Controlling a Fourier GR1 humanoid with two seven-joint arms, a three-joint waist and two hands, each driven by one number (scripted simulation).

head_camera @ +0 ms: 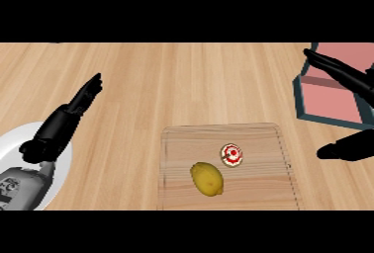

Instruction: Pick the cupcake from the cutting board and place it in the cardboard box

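Observation:
The cupcake (231,155), small and round with red and white icing, sits on the wooden cutting board (256,192) near its upper right. The box (329,101), teal-walled with a pink inside, stands at the right edge of the counter. My right hand (343,74) is raised at the far right, its straight fingers stretched over the box and its thumb (343,150) showing lower down, to the right of the board. It holds nothing. My left hand (70,116) stays open at the left with fingers pointing up and away, far from the board.
A yellow lemon (208,179) lies on the board just below and left of the cupcake. A white plate (22,136) sits at the lower left under my left forearm. Bare wooden counter stretches between the board and the box.

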